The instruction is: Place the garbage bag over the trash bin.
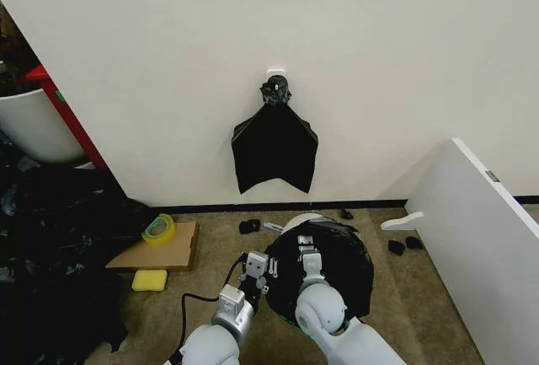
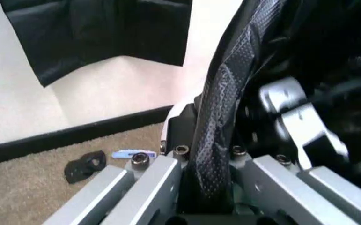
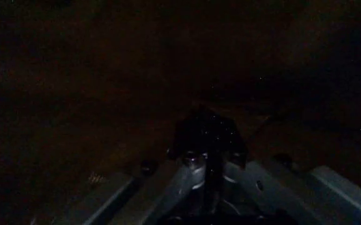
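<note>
Pinching the garbage bag [image 1: 337, 268] edge with left gripper [image 1: 256, 274]; right gripper [image 1: 306, 257] inside bag, grip unclear.

Even, soft room light fills the head view; the wall [image 1: 379, 53] is bright, without glare. The left wrist view is blurred up close, the garbage bag [image 2: 221, 117] soft. The right wrist view is almost black, grainy, with faint glints.
</note>
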Motion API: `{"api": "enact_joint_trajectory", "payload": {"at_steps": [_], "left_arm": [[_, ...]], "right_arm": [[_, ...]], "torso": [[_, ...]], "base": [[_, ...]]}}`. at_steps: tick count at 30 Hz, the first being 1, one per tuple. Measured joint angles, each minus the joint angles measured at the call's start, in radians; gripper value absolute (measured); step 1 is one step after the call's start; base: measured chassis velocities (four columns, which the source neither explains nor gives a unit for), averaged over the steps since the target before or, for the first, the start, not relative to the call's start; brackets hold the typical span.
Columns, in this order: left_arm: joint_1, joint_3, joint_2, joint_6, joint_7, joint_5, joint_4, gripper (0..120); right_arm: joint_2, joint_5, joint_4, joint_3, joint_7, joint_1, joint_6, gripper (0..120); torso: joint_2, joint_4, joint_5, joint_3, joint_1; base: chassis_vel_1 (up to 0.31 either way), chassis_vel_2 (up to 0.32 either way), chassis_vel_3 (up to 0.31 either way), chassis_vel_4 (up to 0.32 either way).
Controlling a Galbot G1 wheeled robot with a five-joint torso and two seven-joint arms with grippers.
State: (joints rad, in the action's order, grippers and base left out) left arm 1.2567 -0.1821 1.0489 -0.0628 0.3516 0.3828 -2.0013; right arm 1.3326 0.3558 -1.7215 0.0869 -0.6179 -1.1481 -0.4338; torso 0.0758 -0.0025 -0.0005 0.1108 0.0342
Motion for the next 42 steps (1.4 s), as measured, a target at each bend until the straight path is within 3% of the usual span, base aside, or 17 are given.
{"api": "enact_joint_trajectory", "payload": {"at_steps": [6, 9, 14, 18, 20, 21, 23, 26, 28, 31, 32, 40, 42], "left_arm": [[-0.01, 0.012, 0.012, -0.037, 0.027, 0.065, -0.001, 0], [-0.018, 0.051, 0.027, -0.083, 0.079, 0.13, 0.012, 0], [-0.032, 0.084, 0.047, -0.123, 0.143, 0.2, 0.019, 0], [-0.067, 0.139, 0.078, -0.222, 0.288, 0.42, 0.019, 0], [-0.068, 0.144, 0.081, -0.229, 0.3, 0.438, 0.019, 0], [-0.063, 0.181, 0.093, -0.269, 0.369, 0.533, 0.006, 0], [-0.043, 0.224, 0.103, -0.299, 0.415, 0.604, -0.017, 0], [-0.035, 0.247, 0.108, -0.314, 0.447, 0.648, -0.025, 0], [-0.044, 0.26, 0.115, -0.327, 0.489, 0.715, -0.019, 0], [-0.05, 0.261, 0.119, -0.33, 0.498, 0.738, -0.015, 0], [-0.06, 0.262, 0.125, -0.333, 0.51, 0.776, -0.007, 0], [-0.08, 0.263, 0.143, -0.338, 0.501, 0.829, 0.033, 5], [-0.079, 0.265, 0.151, -0.329, 0.488, 0.794, 0.046, 20]], "right_arm": [[-0.016, 0.003, -0.084, -0.011, 0.047, -0.056, -0.013, 1], [-0.071, 0.018, -0.241, -0.01, 0.085, -0.126, -0.015, 16], [-0.115, 0.059, -0.388, -0.009, 0.078, -0.183, -0.044, 30], [-0.178, 0.067, -0.567, -0.093, 0.128, -0.289, -0.031, 48], [-0.182, 0.061, -0.576, -0.099, 0.133, -0.296, -0.022, 50], [-0.197, 0.012, -0.606, -0.126, 0.166, -0.326, 0.041, 56], [-0.201, -0.049, -0.625, -0.15, 0.203, -0.345, 0.111, 65], [-0.195, -0.068, -0.641, -0.164, 0.217, -0.364, 0.15, 71], [-0.176, -0.074, -0.653, -0.178, 0.223, -0.395, 0.182, 84], [-0.172, -0.078, -0.654, -0.181, 0.224, -0.403, 0.19, 88], [-0.166, -0.085, -0.654, -0.185, 0.226, -0.415, 0.202, 97], [-0.15, -0.096, -0.645, -0.186, 0.227, -0.431, 0.213, 100], [-0.145, -0.098, -0.638, -0.185, 0.225, -0.431, 0.213, 100]], "torso": [[0.0, 0.0, 0.0, 0.0, 0.0], [0.0, -0.0002, -0.0003, 0.0, 0.0], [0.0, 0.0004, 0.0001, 0.0, 0.0], [0.0, -0.0004, -0.0002, 0.0, 0.0], [0.0, -0.0004, -0.0003, 0.0, 0.0], [0.0, -0.0003, -0.0003, 0.0, 0.0], [0.0, 0.0002, 0.0001, 0.0, 0.0], [0.0, 0.0005, 0.0001, 0.0, 0.0], [0.0, 0.0002, 0.0001, 0.0, 0.0], [0.0, 0.0, -0.0001, 0.0, 0.0], [0.0, -0.0002, -0.0002, 0.0, 0.0], [0.0, 0.0, -0.0001, 0.0, 0.0], [0.0, -0.0001, -0.0001, 0.0, 0.0]], "base": [[0.0, 0.0, 0.0, 0.0], [0.0, 0.0, 0.0, 0.0], [0.0, 0.0, 0.0, 0.0], [0.0, 0.0, 0.0, 0.0], [0.0, 0.0, 0.0, 0.0], [0.0, 0.0, 0.0, 0.0], [0.0, 0.0, 0.0, 0.0], [0.0, 0.0, 0.0, 0.0], [0.0, 0.0, 0.0, 0.0], [0.0, 0.0, 0.0, 0.0], [0.0, 0.0, 0.0, 0.0], [0.0, 0.0, 0.0, 0.0], [0.0, 0.0, 0.0, 0.0]]}}
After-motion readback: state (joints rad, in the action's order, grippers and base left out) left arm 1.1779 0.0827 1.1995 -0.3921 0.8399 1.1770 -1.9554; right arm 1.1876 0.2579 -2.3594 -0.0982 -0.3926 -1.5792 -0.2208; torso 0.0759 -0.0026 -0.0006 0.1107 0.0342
